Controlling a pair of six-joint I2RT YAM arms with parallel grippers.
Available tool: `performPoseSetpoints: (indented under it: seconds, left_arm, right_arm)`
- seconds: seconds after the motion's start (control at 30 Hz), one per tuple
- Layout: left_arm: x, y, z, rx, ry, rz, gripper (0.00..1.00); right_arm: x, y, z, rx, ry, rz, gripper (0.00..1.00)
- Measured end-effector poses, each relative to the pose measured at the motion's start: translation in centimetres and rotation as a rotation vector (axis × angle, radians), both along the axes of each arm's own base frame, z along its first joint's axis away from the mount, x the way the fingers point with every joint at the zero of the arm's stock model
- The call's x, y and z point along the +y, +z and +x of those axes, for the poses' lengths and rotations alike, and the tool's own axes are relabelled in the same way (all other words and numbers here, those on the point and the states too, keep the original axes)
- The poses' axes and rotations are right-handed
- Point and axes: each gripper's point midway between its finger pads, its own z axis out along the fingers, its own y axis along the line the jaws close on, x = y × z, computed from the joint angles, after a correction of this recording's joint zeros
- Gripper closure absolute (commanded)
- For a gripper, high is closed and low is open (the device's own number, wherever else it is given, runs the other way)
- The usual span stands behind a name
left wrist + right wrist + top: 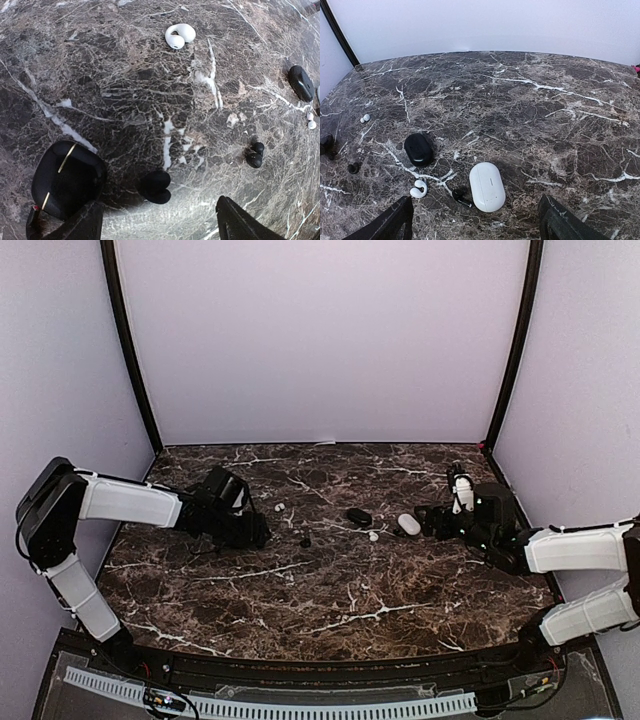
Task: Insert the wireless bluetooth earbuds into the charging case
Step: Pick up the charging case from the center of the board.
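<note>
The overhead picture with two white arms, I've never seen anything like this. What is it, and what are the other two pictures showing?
Those are robot arms, a left arm and a right arm, bolted at the near edge of a marble table. A camera above and behind them took that picture. The other two come from a camera on each wrist, looking out past its own fingers. On the table lie a white case, a black case, white earbuds and black earbuds. The left gripper and right gripper are both open, and neither holds anything.
</note>
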Motion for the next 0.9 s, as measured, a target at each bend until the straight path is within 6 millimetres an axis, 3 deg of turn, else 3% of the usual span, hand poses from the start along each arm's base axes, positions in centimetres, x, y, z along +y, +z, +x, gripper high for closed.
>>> performPoseSetpoints:
  seconds: [0.17,0.4,0.5,0.6,0.9]
  left_arm:
    - [0.2,0.3,-0.3,0.006,0.006,0.006,0.1]
    - [0.7,3.9,0.3,-0.054,0.062,-0.017,0.04]
    - [1.4,4.4,1.0,-0.053,0.125,-0.004,0.05]
    - [2.3,4.0,1.6,-0.035,0.199,0.026,0.11]
    - [6.0,-0.4,1.9,0.078,0.37,0.184,0.21]
  right_arm:
    - [0.0,-0.3,0.0,0.007,0.0,-0.004,0.14]
    - [0.0,-0.4,0.0,0.011,0.001,-0.006,0.14]
    - [0.0,-0.4,0.0,0.011,0.0,-0.006,0.14]
    - [0.0,-0.4,0.0,0.011,0.0,-0.006,0.14]
    - [0.0,-0.4,0.0,0.011,0.0,-0.006,0.14]
